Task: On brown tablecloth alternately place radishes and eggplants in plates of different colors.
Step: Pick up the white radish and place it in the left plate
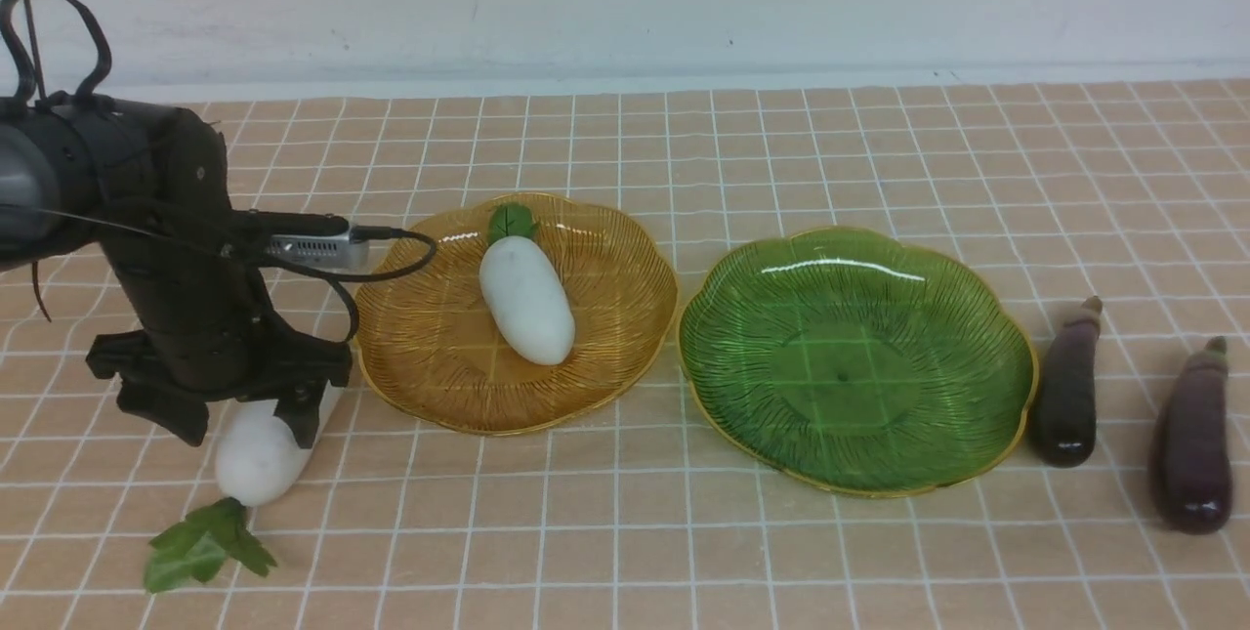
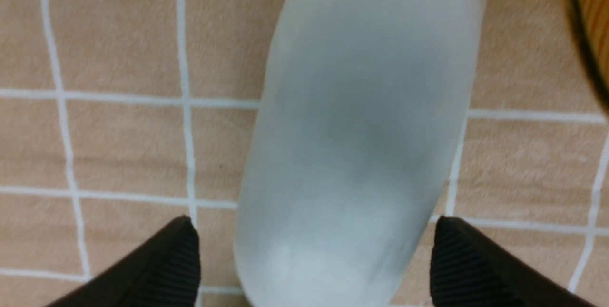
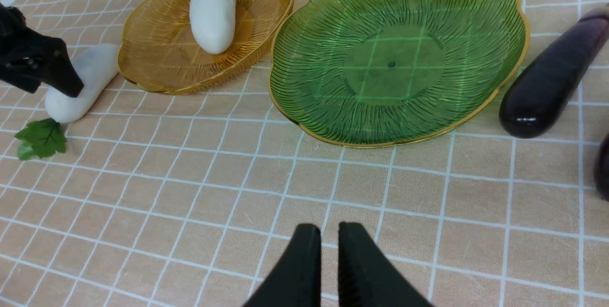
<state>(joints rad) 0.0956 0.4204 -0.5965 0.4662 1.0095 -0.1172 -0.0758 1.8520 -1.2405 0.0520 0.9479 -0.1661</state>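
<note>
Plump white oblong radish [image 1: 256,462] lying on tan-brown grid-lined tablecloth [image 1: 684,552], just beside amber-yellow ribbed plate [image 1: 430,415]. Straddled by left pincer [image 1: 246,427], spread wide, not clamped. Second white radish [image 1: 527,298] inside amber plate. Two glossy dark purple eggplants [image 1: 1066,386] right of green gold-rimmed plate [image 1: 850,366]. Right pincer [image 3: 328,259] closed together, holding nothing.

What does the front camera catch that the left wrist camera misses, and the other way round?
Only the front view: the empty green plate, two eggplants beside it, a radish lying in the amber plate, and the other radish's leaf.
Only the left wrist view: the ribbed pads of the left gripper, close up.
Both: the radish on the cloth between its open jaws, the brown tablecloth, and the amber plate, just a sliver of rim in the wrist view.
</note>
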